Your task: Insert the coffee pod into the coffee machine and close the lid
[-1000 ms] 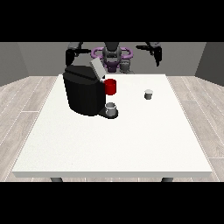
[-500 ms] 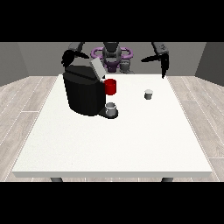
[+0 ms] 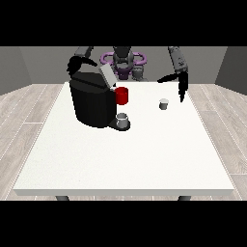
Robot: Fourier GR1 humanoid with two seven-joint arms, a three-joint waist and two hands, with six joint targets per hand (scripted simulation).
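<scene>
At the view's left, the hand at the view's left (image 3: 75,64) hangs above the back corner of the coffee machine (image 3: 94,102); it is a small dark shape, and we cannot tell how it is set or whether it touches the machine. The machine stands on the white table (image 3: 120,154) towards the far left, its grey lid (image 3: 107,77) tilted up and open. On its front we see a red part (image 3: 122,95), and below that a small grey cup (image 3: 123,118) on the machine's base. Moving right, the coffee pod (image 3: 164,103) stands upright on the table, alone, well apart from the machine. Just beside it, the hand at the view's right (image 3: 179,83) hovers with fingers (image 3: 182,93) straight and pointing down, thumb spread towards the pod, holding nothing. The table's right edge is near; the whole near half lies open.
</scene>
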